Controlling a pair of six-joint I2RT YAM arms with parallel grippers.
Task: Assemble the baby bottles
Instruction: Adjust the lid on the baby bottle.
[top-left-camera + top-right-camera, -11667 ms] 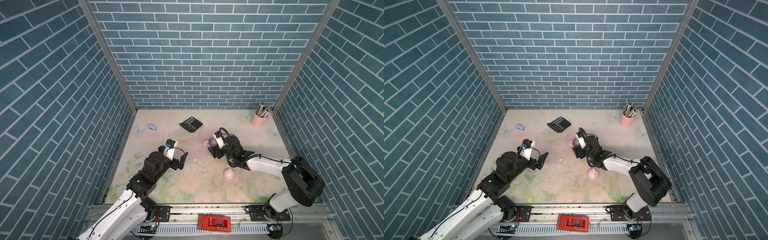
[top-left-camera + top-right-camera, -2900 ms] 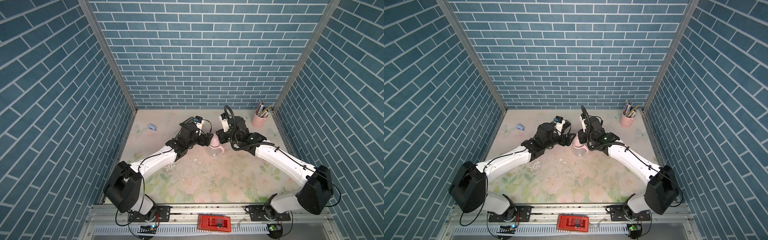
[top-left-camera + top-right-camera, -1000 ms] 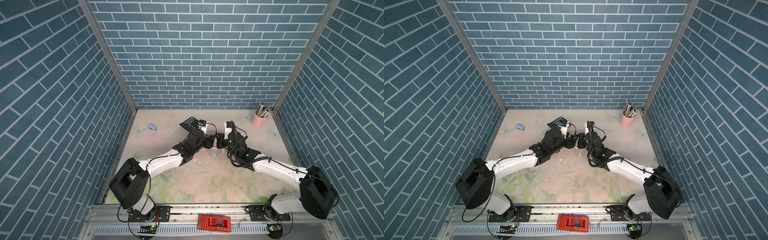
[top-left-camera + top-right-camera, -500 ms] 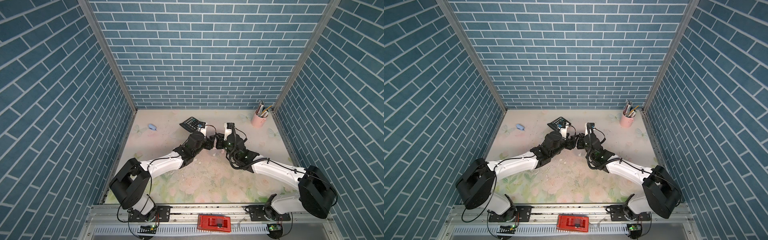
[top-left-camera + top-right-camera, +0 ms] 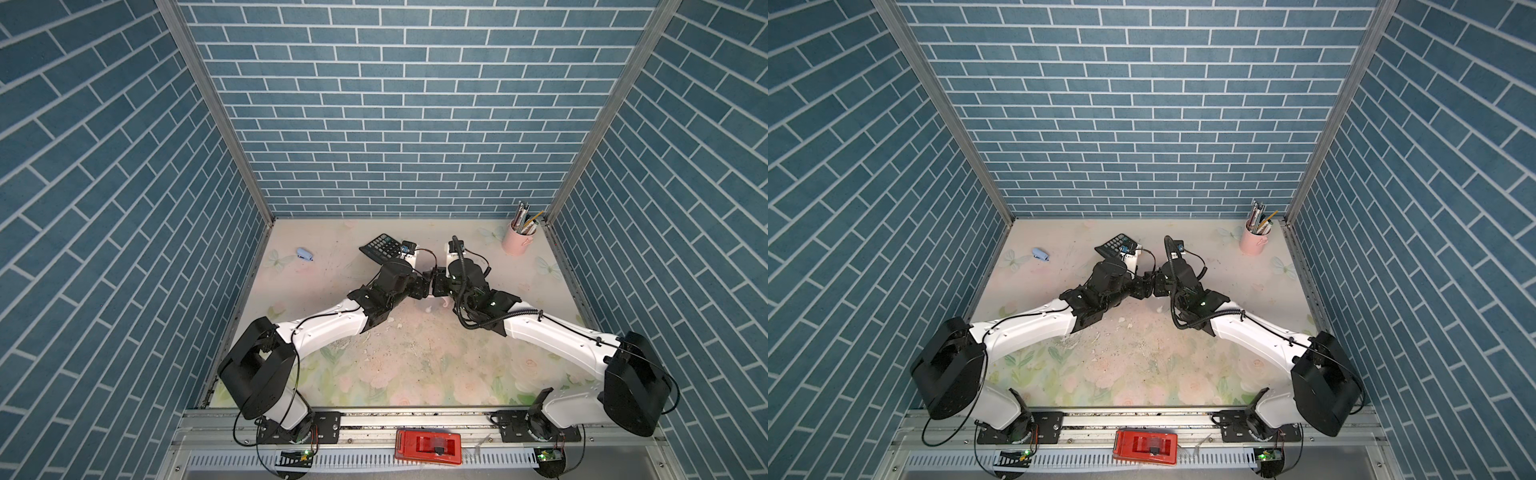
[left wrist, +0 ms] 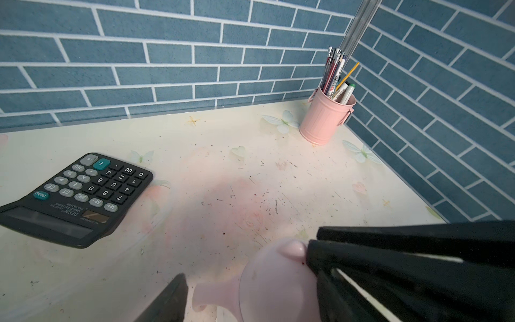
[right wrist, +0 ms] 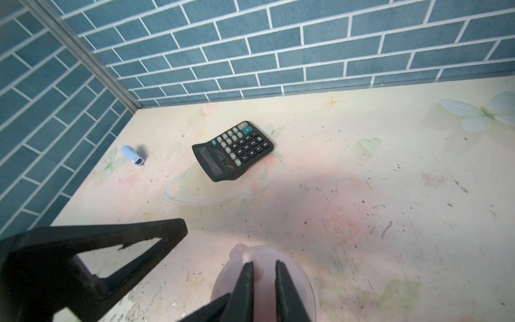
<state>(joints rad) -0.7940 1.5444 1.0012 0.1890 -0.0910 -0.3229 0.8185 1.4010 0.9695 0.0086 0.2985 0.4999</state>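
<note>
Baby bottle (image 6: 273, 295) is near the table (image 6: 250, 156) centre, a touch toward 12 o'clock, wedged between my two grippers. Both top views hide nearly all of it under them. Left arm comes in from 8 o'clock, right arm from 4 o'clock.

Right gripper (image 7: 264, 263) is pinching one ear (image 6: 295, 248) of the pink cap (image 7: 295, 287), fingers almost together on it. I read that as holding the cap down and square on the bottle while it seats.

Left gripper (image 5: 423, 286): one finger (image 6: 172, 295) shows just beside the pink handle (image 6: 211, 292), thin gap, not touching. The other finger is hidden behind the right gripper, so I cannot tell if it grips or is loose. Bracketing the bottle from the opposite side looks meant to stop it tipping or spinning.

Orientation, my judgement: long axis vertical, cap end up, ears on top, handle sticking out sideways toward the left finger. Lower body is out of view, so I can't confirm the base is on the table.

Calculator (image 6: 78, 195) lies at the bottle's 10 o'clock, pen cup (image 6: 326, 122) well apart at 2 o'clock; neither is in the way.
</note>
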